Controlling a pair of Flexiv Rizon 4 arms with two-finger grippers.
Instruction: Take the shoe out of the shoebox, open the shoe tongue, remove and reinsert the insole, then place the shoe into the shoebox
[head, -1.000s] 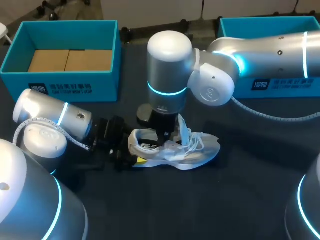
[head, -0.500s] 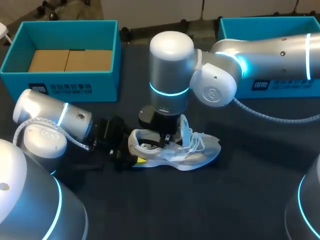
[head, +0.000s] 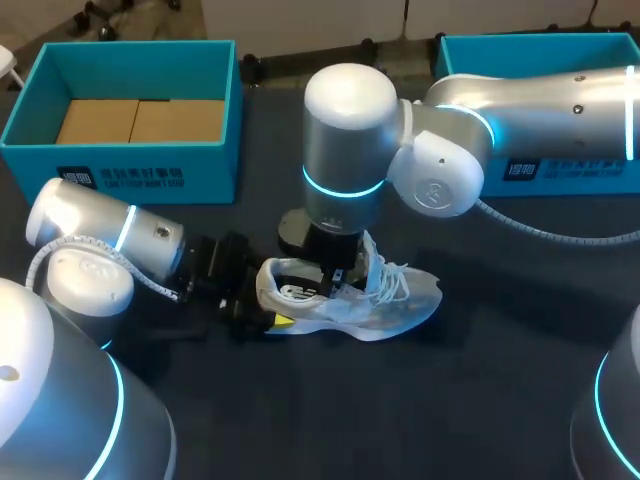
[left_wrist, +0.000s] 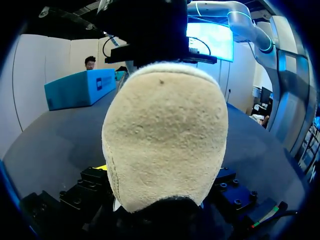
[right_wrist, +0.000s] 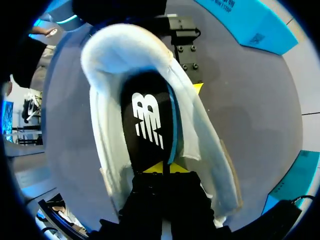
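Note:
A white shoe (head: 385, 305) stands on its sole in the middle of the dark table, toe to the right and laces loose. My left gripper (head: 262, 312) holds its heel, and the tan heel (left_wrist: 165, 135) fills the space between the wide-set fingers (left_wrist: 95, 177). My right gripper (head: 328, 283) comes straight down into the shoe's mouth. In the right wrist view its yellow tips (right_wrist: 163, 167) are shut together on the edge of the black insole (right_wrist: 147, 125), which lies inside the white collar (right_wrist: 107, 65).
A teal shoebox (head: 120, 160) with a cardboard bottom stands at the back left. A second teal box (head: 560, 170) sits at the back right, behind my right arm. Bare table lies in front of the shoe.
The right gripper's fingers have closed onto the insole, and the right arm has shifted slightly to the right. The left arm and the shoe have stayed put.

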